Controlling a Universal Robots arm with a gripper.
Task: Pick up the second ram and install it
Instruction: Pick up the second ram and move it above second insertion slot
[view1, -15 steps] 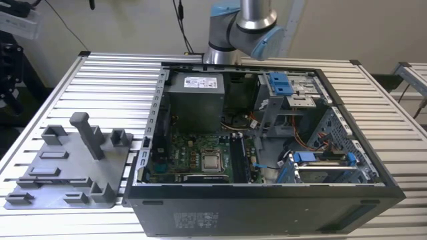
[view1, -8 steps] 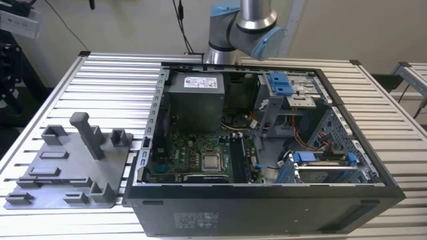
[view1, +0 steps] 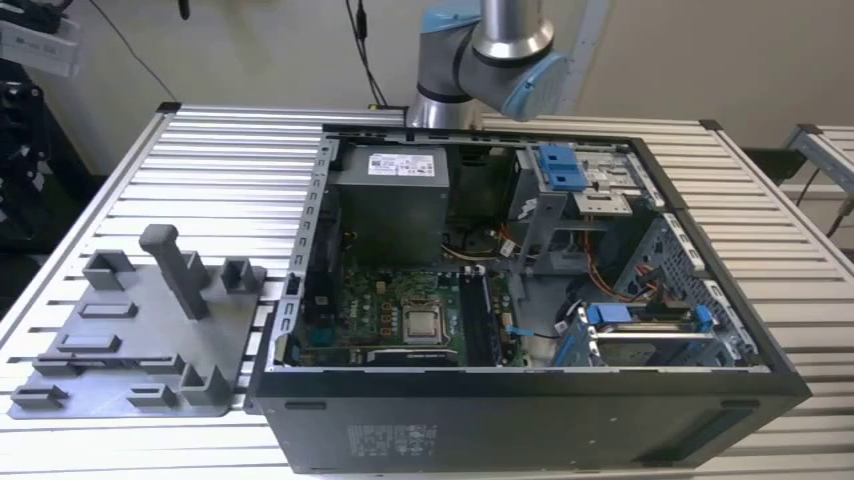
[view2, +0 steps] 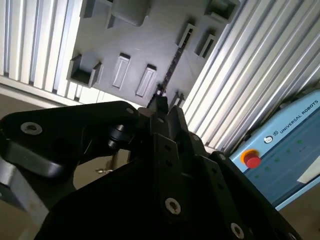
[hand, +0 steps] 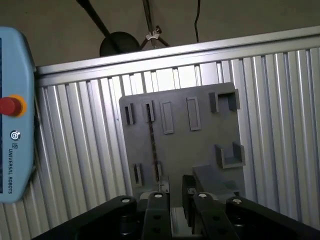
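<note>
Memory stick (hand: 150, 145): standing on edge in tray (hand: 200, 145) slots, posts beside it.
Gripper (hand: 175, 200): above the tray; slightly open; whether its fingers are moving cannot be told.
Around: computer case (view1: 534, 440) on exterior view's right; control pendant (hand: 15, 100) beside table (hand: 75, 150).

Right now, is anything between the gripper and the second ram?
Nothing visible is: in the first wrist view the second ram stands on edge in the grey fixture tray, with open air between it and the gripper.
</note>
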